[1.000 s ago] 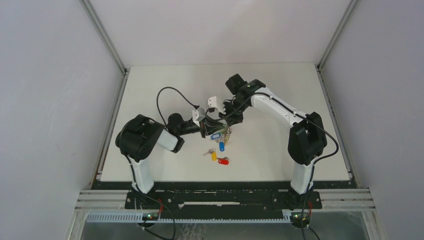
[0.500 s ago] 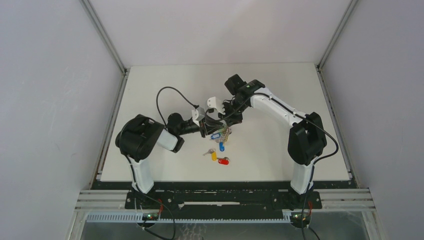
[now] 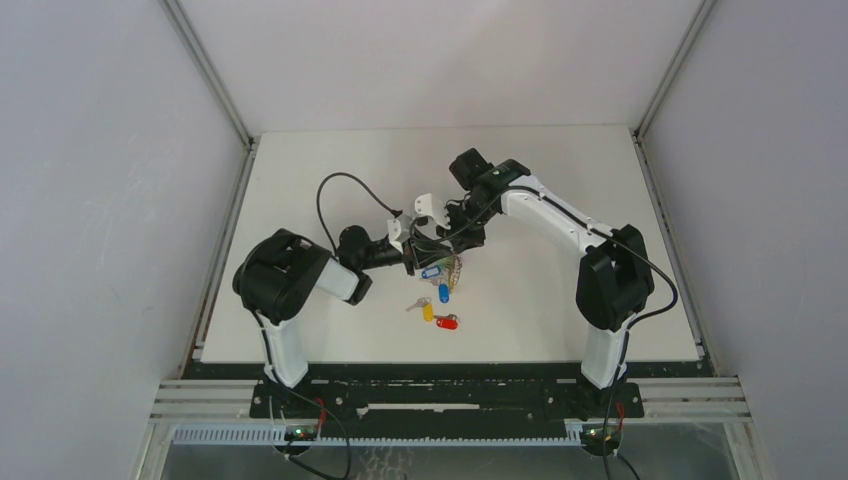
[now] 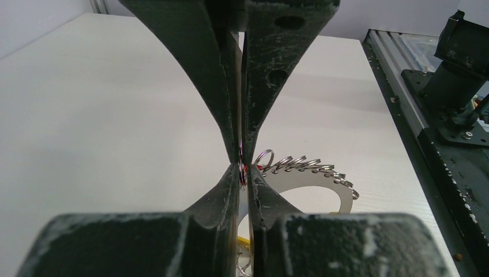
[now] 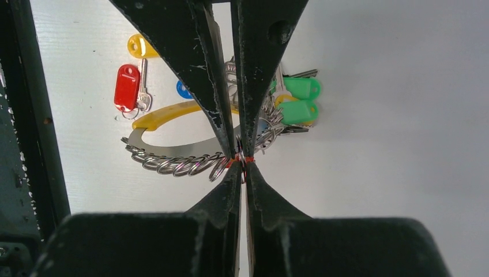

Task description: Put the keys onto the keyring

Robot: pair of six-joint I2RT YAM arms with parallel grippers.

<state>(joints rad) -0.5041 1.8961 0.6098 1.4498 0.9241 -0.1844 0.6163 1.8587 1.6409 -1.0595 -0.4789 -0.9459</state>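
The keyring hangs between both grippers near the table's middle. It is a flat silver band edged with small split rings, with green tags and a yellow curved band. My left gripper is shut on one small split ring of it. From the other side, my right gripper is shut on the same end, where red shows at its tips. In the overhead view the left gripper and right gripper almost touch. Two loose keys lie below on the table, one with a red tag and one with a yellow tag.
A blue tag lies just in front of the bunch, with the yellow-tagged key and the red-tagged key nearer the front edge. A black rail runs along the table's near side. A black cable loops over the left arm.
The left gripper's jaws have closed a little tighter on the ring, and the left arm has shifted slightly to the right. The right arm and the loose keys have stayed put.
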